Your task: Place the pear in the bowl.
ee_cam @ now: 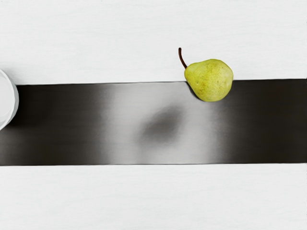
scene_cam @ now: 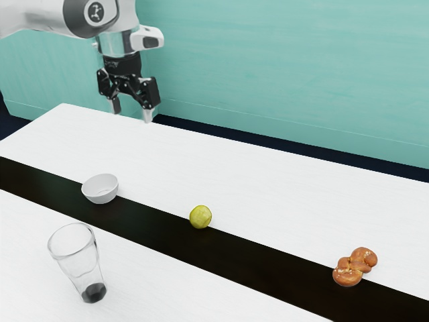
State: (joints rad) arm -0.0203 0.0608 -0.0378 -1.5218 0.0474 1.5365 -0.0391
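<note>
Two fingers (scene_cam: 148, 115) of the tool (scene_cam: 132, 111), upper left of the exterior view, stand apart, empty, presumably to straddle the pear (scene_cam: 200, 217), lower centre.

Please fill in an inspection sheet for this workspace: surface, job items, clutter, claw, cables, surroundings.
Surface: white table with a dark stripe running along it.
Pear: on its side, across one edge of the stripe, outside the bowl, stem on.
Bowl: white, right way up, looks empty; it overlaps the same edge of the stripe.
Clutter: a clear glass near the exterior view's lower left; a pretzel toward the exterior view's right, clear of the pear and bowl.
Claw: open, raised above the things, holding nothing.
Cables: nothing seen.
Surroundings: teal wall behind the table.
</note>
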